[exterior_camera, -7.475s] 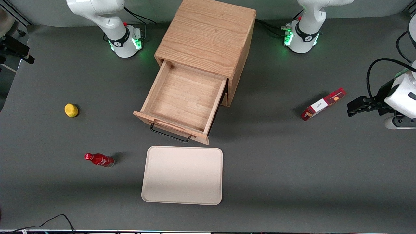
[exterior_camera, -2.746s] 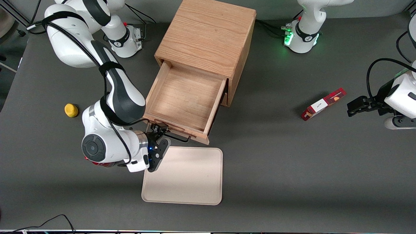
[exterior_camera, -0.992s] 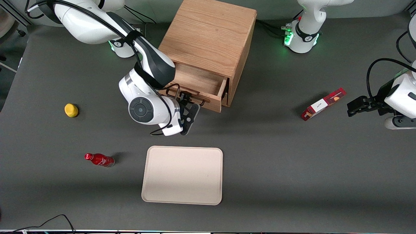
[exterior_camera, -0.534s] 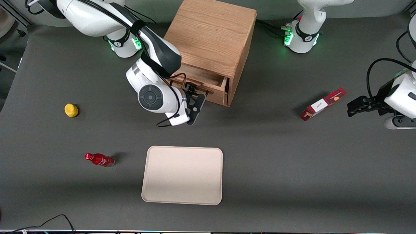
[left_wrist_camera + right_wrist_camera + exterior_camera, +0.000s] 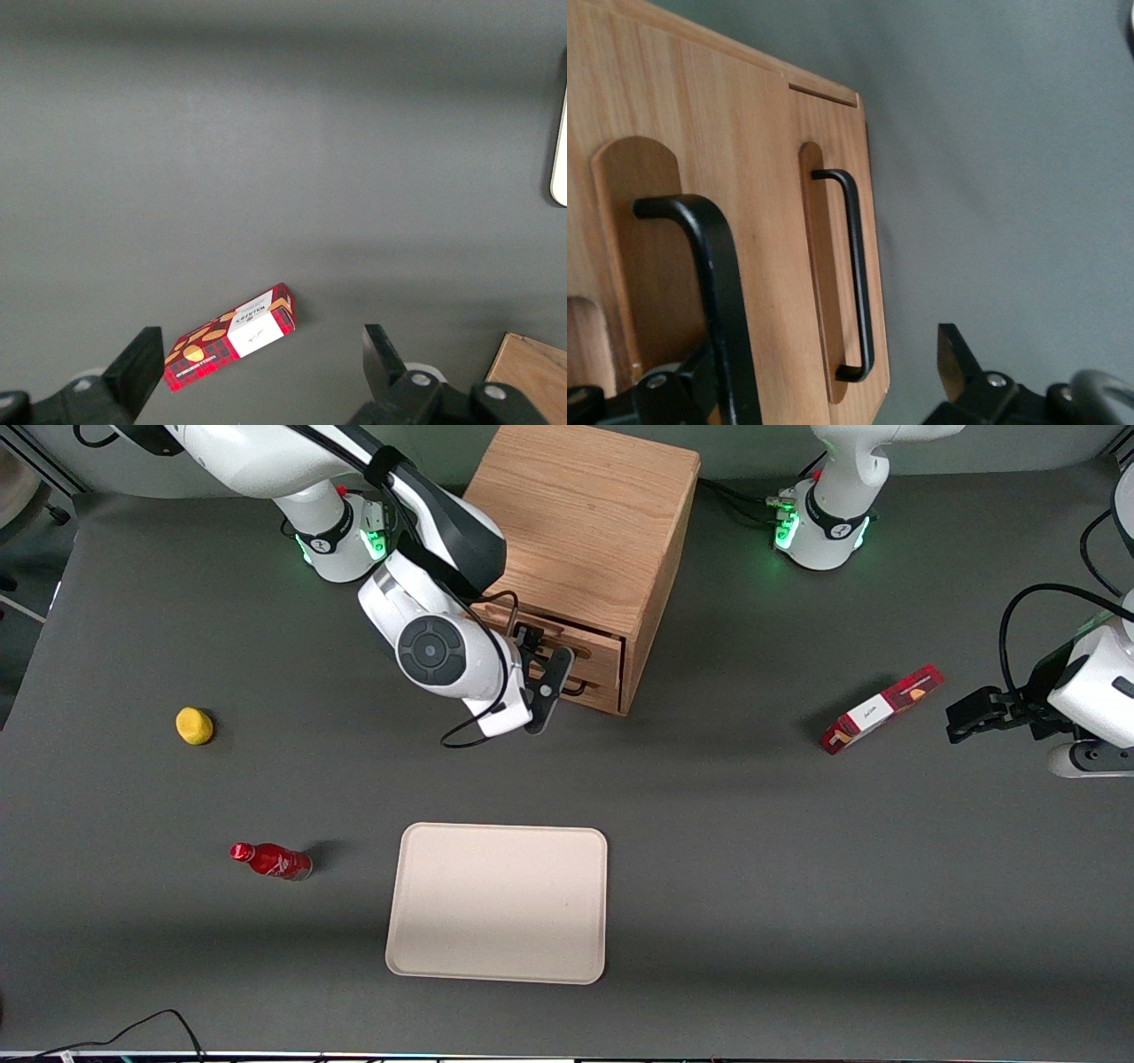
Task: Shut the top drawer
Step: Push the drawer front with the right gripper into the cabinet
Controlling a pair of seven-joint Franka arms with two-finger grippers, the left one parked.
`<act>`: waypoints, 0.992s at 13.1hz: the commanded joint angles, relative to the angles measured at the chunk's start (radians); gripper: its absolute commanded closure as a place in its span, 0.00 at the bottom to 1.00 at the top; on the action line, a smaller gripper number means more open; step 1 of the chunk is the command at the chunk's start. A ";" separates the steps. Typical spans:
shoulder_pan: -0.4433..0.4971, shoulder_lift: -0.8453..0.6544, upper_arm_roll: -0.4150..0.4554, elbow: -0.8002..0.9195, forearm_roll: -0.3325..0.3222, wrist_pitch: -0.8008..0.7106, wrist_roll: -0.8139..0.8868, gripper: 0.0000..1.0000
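The light oak cabinet (image 5: 576,514) stands at the back middle of the table. Its top drawer (image 5: 595,648) is pushed in, with its front about level with the lower drawer front (image 5: 601,688). My right gripper (image 5: 540,673) is open right in front of the drawer fronts. In the right wrist view the top drawer's black bar handle (image 5: 713,283) is close against one finger (image 5: 673,390). The other finger (image 5: 955,359) hangs over bare table past the lower drawer's handle (image 5: 857,274). The gripper (image 5: 824,359) holds nothing.
A beige tray (image 5: 497,903) lies nearer the front camera than the cabinet. A yellow lemon-like object (image 5: 194,725) and a red bottle (image 5: 270,861) lie toward the working arm's end. A red box (image 5: 881,708) lies toward the parked arm's end and also shows in the left wrist view (image 5: 232,337).
The gripper came to the front of the wide-open top drawer and moved with it toward the cabinet. The drawer has slid from fully out to fully in.
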 commanded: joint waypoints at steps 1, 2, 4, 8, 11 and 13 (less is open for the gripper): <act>-0.013 -0.032 0.033 -0.042 0.019 0.028 0.019 0.00; -0.015 -0.032 0.035 -0.041 0.019 0.026 0.019 0.00; -0.018 -0.032 0.036 -0.036 0.021 0.026 0.019 0.00; -0.030 -0.107 0.042 0.016 0.077 -0.046 0.021 0.00; -0.030 -0.220 0.039 0.050 0.069 -0.074 0.027 0.00; -0.030 -0.331 0.027 0.050 0.033 -0.075 0.212 0.00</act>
